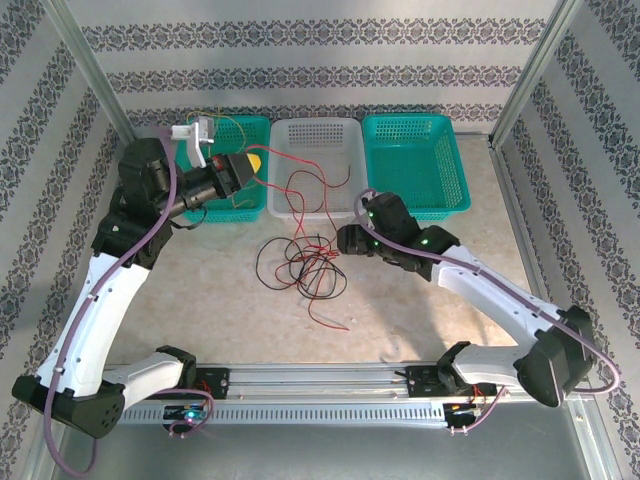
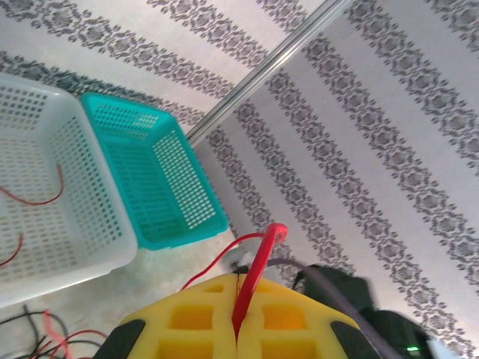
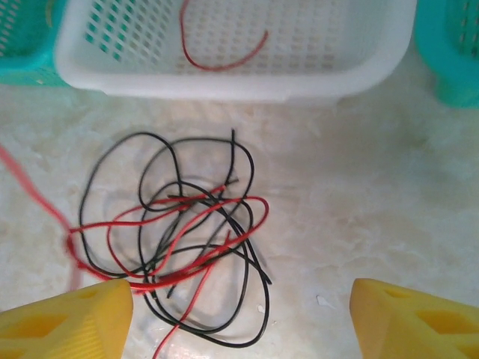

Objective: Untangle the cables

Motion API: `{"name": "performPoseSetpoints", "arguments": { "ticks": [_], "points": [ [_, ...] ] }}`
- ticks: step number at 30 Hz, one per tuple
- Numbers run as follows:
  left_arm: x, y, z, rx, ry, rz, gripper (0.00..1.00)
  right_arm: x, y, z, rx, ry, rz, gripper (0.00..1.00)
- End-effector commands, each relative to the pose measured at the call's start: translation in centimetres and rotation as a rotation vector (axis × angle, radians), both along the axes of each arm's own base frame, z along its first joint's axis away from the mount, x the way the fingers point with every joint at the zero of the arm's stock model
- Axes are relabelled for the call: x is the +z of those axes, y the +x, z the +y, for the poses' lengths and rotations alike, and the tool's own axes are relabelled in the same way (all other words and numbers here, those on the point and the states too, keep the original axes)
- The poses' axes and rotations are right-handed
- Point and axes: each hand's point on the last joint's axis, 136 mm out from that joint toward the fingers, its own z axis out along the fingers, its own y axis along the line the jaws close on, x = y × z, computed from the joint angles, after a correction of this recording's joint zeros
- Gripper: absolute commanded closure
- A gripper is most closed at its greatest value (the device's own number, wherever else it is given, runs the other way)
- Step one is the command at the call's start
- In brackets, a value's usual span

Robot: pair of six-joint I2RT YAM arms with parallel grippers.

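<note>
We are gripping a red cable [image 2: 258,258] in the closed left gripper [image 2: 238,314], which is hanging raised just left of the white basket [image 1: 316,121]. One red strand [image 3: 217,56] is already lying inside that basket. In front of the basket, the tangle [image 3: 179,232] of red and black cables is lying knotted, so we are judging most untangling undone. Our right gripper [image 3: 239,321] is hovering wide open over the tangle.

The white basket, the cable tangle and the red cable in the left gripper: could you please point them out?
white basket [image 3: 314,81], right wrist view, near wall.
cable tangle [image 3: 202,200], right wrist view, middle crossing.
red cable [image 2: 256,273], left wrist view, its upright stretch.
</note>
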Motion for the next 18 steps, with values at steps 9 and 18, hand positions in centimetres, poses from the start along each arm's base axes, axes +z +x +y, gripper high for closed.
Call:
{"name": "performPoseSetpoints", "arguments": {
  "ticks": [9, 18],
  "points": [
    [2.6, 0.0, -0.2, -0.028, -0.073, -0.057, 1.0, 4.7, -2.6, 2.2, 0.025, 0.21, -0.239, 0.13],
    [3.1, 0.4, -0.6, -0.048, -0.106, -0.067, 1.0, 8.0, -3.6, 3.4, 0.088, 0.247, -0.346, 0.07]
  ]
}}
